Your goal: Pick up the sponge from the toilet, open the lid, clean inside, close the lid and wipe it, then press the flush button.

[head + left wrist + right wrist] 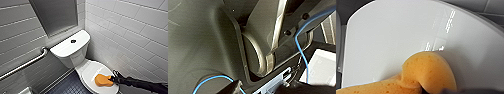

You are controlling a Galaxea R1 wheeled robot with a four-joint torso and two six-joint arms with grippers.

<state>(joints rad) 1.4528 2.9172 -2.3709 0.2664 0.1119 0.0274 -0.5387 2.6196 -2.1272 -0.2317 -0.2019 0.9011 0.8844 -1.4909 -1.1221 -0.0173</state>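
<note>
Sponge: we see the sponge (103, 80) lying on the closed lid (93, 71) of the toilet (75, 58), toward the lid's front.
Direction: it extends from the right gripper (111, 79) toward the middle of the lid.
Long axis: roughly in line with the reaching arm.
Nearer arm: the right one, which is at the sponge's end.
Grip: we judge the gripper to be clenched on the sponge's near end; in the right wrist view the foam (428, 72) is buckled.
Contact: the sponge touches the lid (398, 37).
Flush button: the flush button (73, 41) sits well apart, on the tank top.
</note>
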